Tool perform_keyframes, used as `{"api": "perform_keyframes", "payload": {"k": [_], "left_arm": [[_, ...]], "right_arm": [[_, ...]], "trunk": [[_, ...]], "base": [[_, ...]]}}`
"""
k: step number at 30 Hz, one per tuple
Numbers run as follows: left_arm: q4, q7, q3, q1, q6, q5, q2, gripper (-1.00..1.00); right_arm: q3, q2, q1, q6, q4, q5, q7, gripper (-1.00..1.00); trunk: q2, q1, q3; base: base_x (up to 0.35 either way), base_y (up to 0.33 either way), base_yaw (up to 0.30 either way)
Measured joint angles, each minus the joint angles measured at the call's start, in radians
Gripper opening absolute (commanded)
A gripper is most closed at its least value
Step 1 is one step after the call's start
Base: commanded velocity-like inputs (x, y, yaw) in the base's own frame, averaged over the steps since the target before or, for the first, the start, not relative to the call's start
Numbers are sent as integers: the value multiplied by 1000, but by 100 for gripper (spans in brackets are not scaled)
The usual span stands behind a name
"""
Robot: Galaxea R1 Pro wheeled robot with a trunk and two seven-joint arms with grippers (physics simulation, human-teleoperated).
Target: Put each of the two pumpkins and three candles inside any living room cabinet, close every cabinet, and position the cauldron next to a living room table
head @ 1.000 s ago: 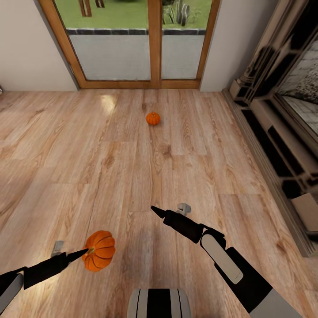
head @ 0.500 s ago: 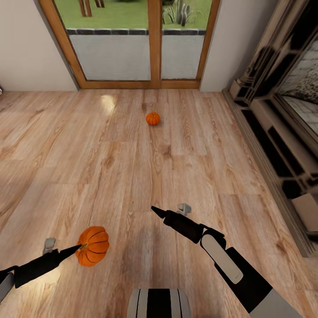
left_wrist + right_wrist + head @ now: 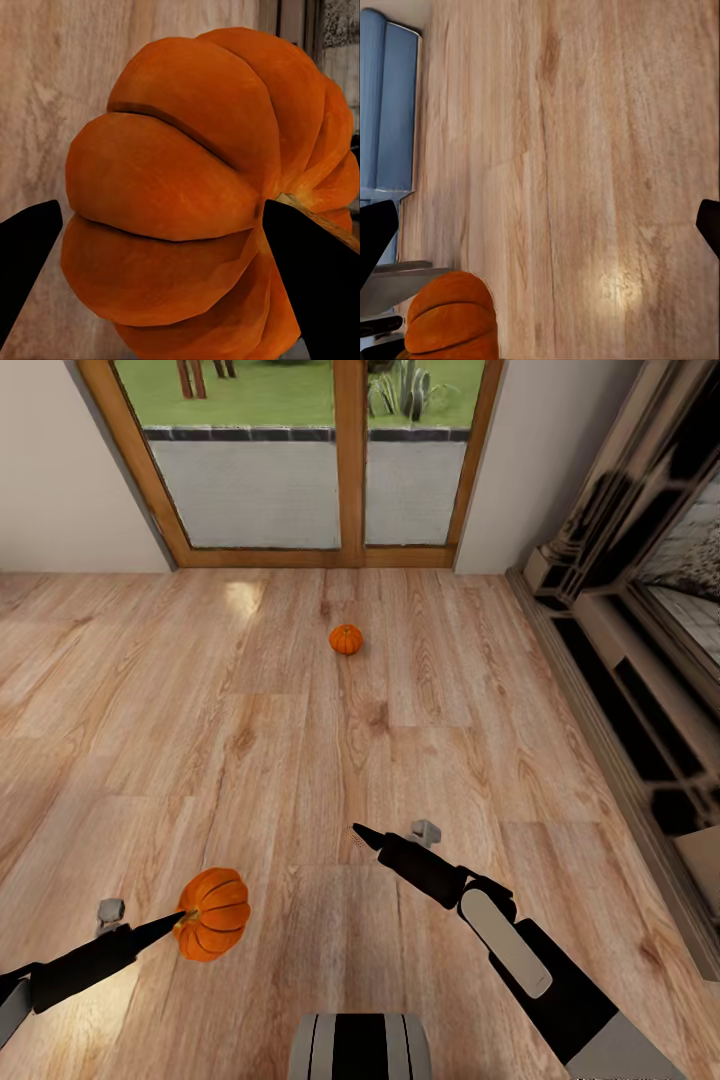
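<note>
My left gripper (image 3: 190,918) is shut on a ribbed orange pumpkin (image 3: 213,913), held well above the wooden floor at the lower left. In the left wrist view the pumpkin (image 3: 187,195) sits between both black fingers (image 3: 26,255). A second pumpkin (image 3: 346,639) rests on the floor farther ahead, towards the glass door. My right gripper (image 3: 360,832) hovers over the floor mid-room, open with nothing in it; its fingers (image 3: 375,232) stand wide apart. The held pumpkin (image 3: 450,319) also appears in the right wrist view. Candles, cauldron and cabinet are out of view.
A wood-framed glass door (image 3: 345,460) closes the far wall. The ornate grey-beige fireplace surround (image 3: 640,690) runs along the right side. A blue piece of furniture (image 3: 390,105) stands at the floor's edge. My base (image 3: 360,1046) is at the bottom.
My left gripper has carried the pumpkin a little to the left. The whole view has shifted slightly as the camera moved. The right arm has held its pose.
</note>
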Motion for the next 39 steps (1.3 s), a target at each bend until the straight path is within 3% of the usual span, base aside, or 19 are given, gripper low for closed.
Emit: {"api": "perform_keyframes", "payload": {"k": [7,23,39], "left_arm": [[-21,-47,1,1,0,2,-25,-100],[-22,-73,4,1,0,3,-23,-100],[-24,-74,4,0,0,2,-25,-100]], "right_arm": [[1,1,0,6,39,31,28,100],[-12,2,0,7,89,32,30,100],[-12,0,0,5,88,33,31,100]], "trunk": [[0,0,0],[0,0,0],[4,-7,62]], "base": [[10,3,0],[52,19,0],[0,0,0]]}}
